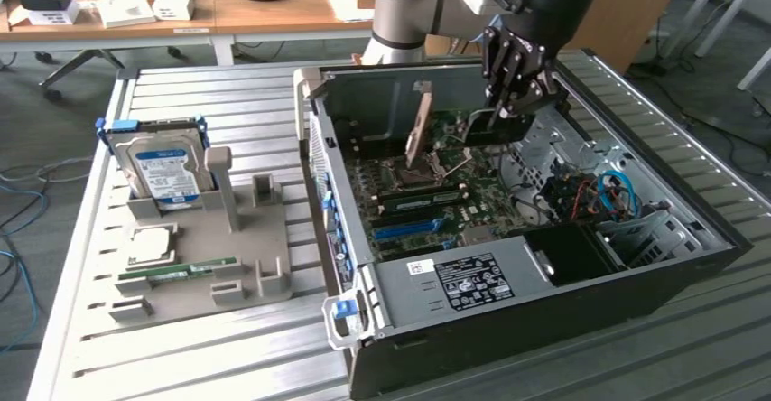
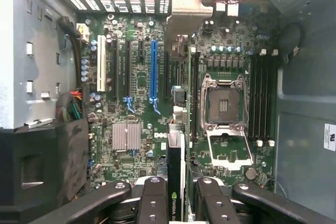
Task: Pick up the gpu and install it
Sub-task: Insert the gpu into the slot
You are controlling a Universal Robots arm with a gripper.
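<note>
Slatted metal worktop (image 1: 181, 356) bearing open computer case (image 1: 627, 306); gripper (image 2: 181, 181) closed partway on gpu (image 2: 176, 150), held edge-on above motherboard (image 2: 142, 166), toward case's far end.

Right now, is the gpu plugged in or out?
Out: the fingers grip the gpu on edge above the motherboard, whose blue slot sits empty.

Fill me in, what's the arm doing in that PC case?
The arm's end effector grips the gpu edge-on, holding it over the motherboard inside the open PC case. It does not look seated in a slot yet. A hard drive and a RAM stick sit in the holder on the exterior view's left.
</note>
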